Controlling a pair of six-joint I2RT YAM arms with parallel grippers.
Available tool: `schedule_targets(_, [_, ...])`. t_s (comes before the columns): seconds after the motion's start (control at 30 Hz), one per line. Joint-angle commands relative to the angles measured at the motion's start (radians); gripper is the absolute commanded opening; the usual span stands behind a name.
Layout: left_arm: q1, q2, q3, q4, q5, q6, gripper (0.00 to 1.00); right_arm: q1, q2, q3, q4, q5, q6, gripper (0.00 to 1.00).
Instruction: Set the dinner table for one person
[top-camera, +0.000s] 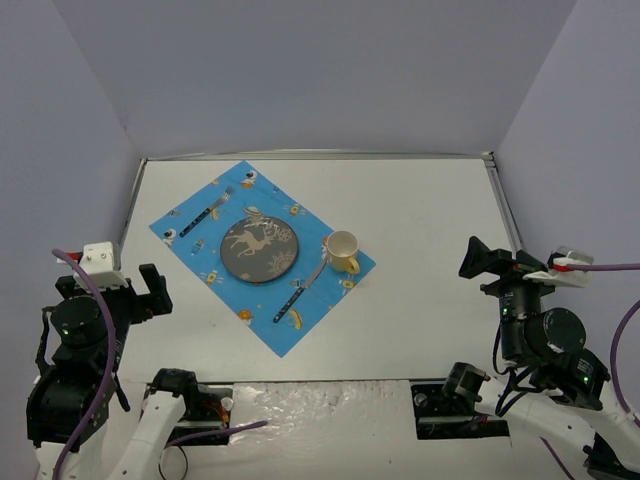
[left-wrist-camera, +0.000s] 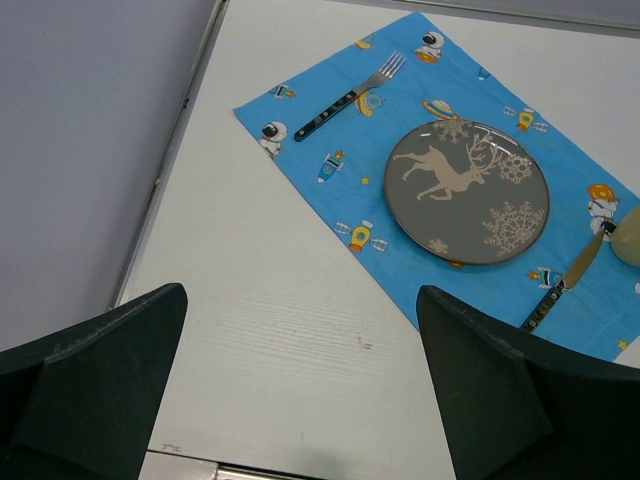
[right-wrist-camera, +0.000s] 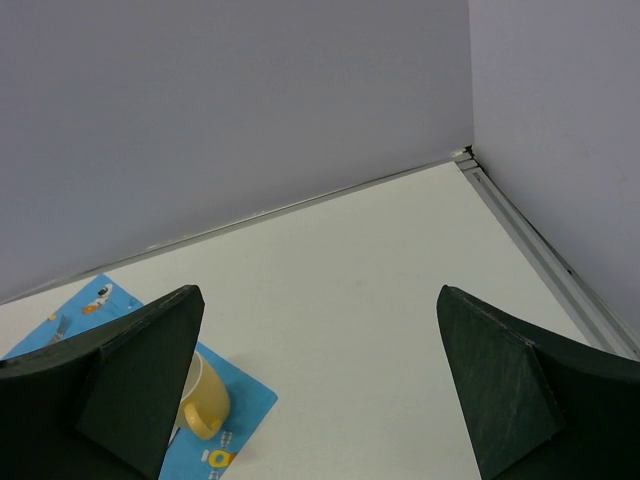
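On the left gripper (left-wrist-camera: 300, 295) we see both dark fingers (left-wrist-camera: 100, 380) spread wide, with only bare tabletop showing between them. The gripper hangs above the near left part of the dinner table (top-camera: 430, 230), touching nothing, and tilts down toward the blue cloth (left-wrist-camera: 420, 260). From above, the left gripper (top-camera: 150, 290) sits at the end of an arm folded back over its base at the near left corner, wrist raised.

The right gripper (right-wrist-camera: 318, 295) is also wide apart, its fingers (right-wrist-camera: 520, 390) holding nothing. It looks across open tabletop toward the far right corner, where the two walls (right-wrist-camera: 300, 100) meet. From above, the right gripper (top-camera: 475, 257) points away from its base at the near right, that arm bent up and back on itself, well apart from the cloth.

The dinner table is the big white surface filling the middle of the overhead view, metal strips along its edges. On its left half the cloth (top-camera: 260, 300) lies at an angle. A dark plate (top-camera: 259, 250) with a deer pattern rests at the middle of the cloth. A fork (top-camera: 213, 207) lies on the cloth on the plate's far left side, and a knife (top-camera: 302, 290) on the opposite side. A yellow cup (top-camera: 343, 251) stands upright just beside the knife's tip, near the cloth's right corner.
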Motion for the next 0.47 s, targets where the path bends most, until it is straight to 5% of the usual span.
schedule_targets(0.0, [-0.011, 0.024, 0.018, 0.061, -0.028, 0.003, 0.97, 0.013, -0.001, 0.004, 0.052, 0.031, -0.022, 1.0])
schedule_targets(0.43, [-0.018, 0.012, -0.02, 0.065, -0.037, 0.002, 0.97, 0.017, 0.019, 0.003, 0.052, 0.028, -0.028, 1.0])
